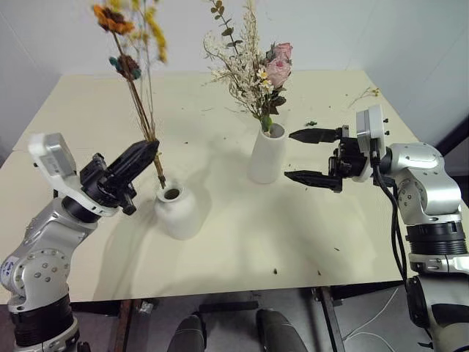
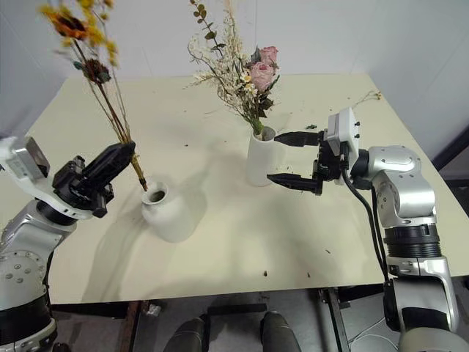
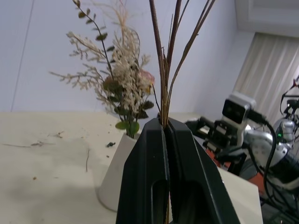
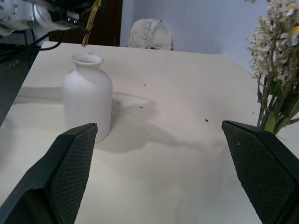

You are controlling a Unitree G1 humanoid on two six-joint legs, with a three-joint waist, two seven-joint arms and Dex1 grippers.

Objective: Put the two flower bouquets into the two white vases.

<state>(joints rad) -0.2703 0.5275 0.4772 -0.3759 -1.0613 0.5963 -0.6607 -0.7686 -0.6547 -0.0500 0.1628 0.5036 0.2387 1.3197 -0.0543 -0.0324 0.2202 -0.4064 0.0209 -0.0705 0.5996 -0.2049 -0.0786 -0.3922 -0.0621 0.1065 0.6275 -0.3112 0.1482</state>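
Because the sparse thin-stemmed sprig with small orange-yellow blooms [image 1: 139, 88] has its stem ends just above the mouth of the short, round white ceramic vase [image 1: 176, 211], it should go down straight and slowly. The left gripper [image 1: 143, 156] is closed tightly on these stems low down, beside the vase. The right gripper [image 1: 311, 157], wide open and empty, stands beside the tall white vase [image 1: 267, 155] holding the bushy bouquet with pink rose [image 1: 256, 70].

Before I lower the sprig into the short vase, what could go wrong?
The stem tips of the orange-flowered sprig hang at the rim of the short vase, not clearly inside its small mouth; they may catch the rim and tip it. The left gripper clamps thin stems, which could snap.
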